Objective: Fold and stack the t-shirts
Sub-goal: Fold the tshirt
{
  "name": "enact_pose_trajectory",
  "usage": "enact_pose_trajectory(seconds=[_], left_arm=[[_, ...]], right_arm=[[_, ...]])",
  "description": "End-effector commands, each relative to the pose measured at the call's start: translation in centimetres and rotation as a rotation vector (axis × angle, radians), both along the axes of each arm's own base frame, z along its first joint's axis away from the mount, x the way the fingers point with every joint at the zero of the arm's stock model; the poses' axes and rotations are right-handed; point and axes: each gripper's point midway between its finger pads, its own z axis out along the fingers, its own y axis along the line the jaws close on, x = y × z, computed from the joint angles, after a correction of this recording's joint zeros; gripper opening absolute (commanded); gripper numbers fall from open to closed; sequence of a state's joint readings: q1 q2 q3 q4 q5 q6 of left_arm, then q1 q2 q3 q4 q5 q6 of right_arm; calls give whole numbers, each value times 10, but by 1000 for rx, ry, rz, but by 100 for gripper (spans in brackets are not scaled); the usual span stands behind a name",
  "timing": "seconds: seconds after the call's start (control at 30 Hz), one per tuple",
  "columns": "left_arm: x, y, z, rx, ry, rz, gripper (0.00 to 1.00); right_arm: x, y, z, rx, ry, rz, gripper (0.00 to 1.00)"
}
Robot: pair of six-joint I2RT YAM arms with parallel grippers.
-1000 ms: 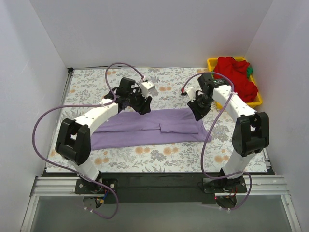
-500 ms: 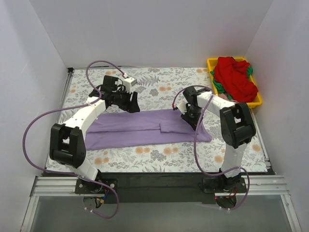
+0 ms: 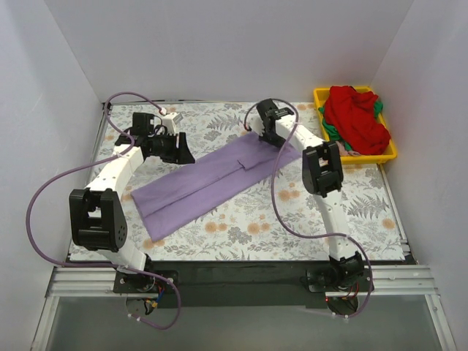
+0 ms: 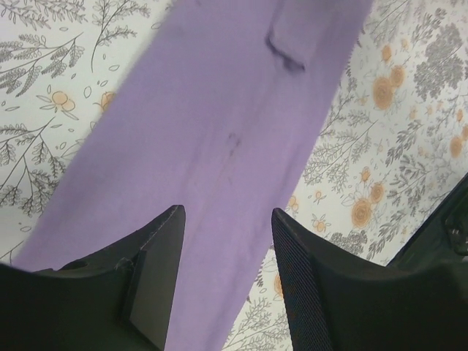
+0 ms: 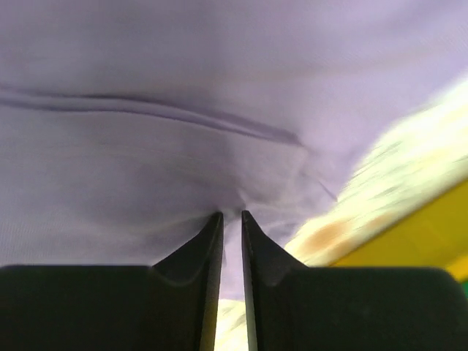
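The lavender-purple t-shirt point(image 3: 205, 183) lies as a long narrow strip running diagonally across the floral cloth point(image 3: 351, 208), near end toward the left arm's base, far end toward the yellow tray point(image 3: 319, 93). The tray holds the red t-shirt point(image 3: 355, 117), with green cloth point(image 3: 328, 132) showing beneath it. I read the right gripper point(image 5: 232, 216) as all but closed, its fingers pinching the strip's far end with only a sliver of lavender in the gap. The left gripper point(image 4: 228, 212) stands wide apart, holding nothing, poised above the strip near its far long edge. Handling: the cloth is light, limp and clings to the patterned surface, so a single pinch point lets the free end trail and skew. I would take hold at the two corners of one short end, all layers together, one gripper per corner, and lift low so the folded-in sleeve point(image 4: 289, 53) does not fall open
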State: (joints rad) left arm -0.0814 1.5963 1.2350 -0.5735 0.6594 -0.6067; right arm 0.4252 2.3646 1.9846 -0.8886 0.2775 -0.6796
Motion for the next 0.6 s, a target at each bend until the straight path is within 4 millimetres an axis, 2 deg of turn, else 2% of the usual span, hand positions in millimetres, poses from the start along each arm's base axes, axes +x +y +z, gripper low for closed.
enact_pose_trajectory(seconds=[0.0,0.03,0.07,0.1,0.13,0.17,0.2,0.27,0.3,0.33,0.37,0.4,0.43,0.47,0.53,0.57], left_arm=[[-1,11,-1,82,-41,-23,49],[1,18,-6,128,-52,-18,49],[2,22,-9,162,-74,-36,49],[3,25,-11,183,-85,-44,49],[4,28,-16,210,-84,-44,49],[3,29,-20,221,-82,-51,49],[1,30,-26,245,-86,-78,47],[-2,28,-40,289,-73,-107,45],[-3,26,-46,306,-80,-127,44],[-8,20,-54,322,-71,-151,42],[-7,23,-64,360,-61,-148,41],[-6,22,-68,379,-66,-152,41],[-5,17,-77,396,-59,-169,39],[-3,17,-80,417,-59,-169,38],[-3,10,-89,446,-54,-189,37],[-2,8,-91,458,-56,-193,37]], right_arm=[[140,29,31,-7,-442,48,21],[169,38,50,-9,-572,80,22],[184,41,62,-17,-652,94,23],[185,38,55,-50,-677,105,25],[200,45,83,-18,-820,100,28],[199,46,117,-13,-891,122,31],[194,45,116,-9,-894,127,36],[193,43,163,45,-987,80,40],[191,40,177,54,-1006,57,45],[184,37,176,56,-990,53,48],[176,34,206,81,-1027,39,51],[169,34,213,99,-1028,32,56],[161,30,206,93,-999,34,59],[153,27,228,114,-1021,22,62],[140,21,224,121,-961,4,64],[132,18,232,134,-950,-5,65]])
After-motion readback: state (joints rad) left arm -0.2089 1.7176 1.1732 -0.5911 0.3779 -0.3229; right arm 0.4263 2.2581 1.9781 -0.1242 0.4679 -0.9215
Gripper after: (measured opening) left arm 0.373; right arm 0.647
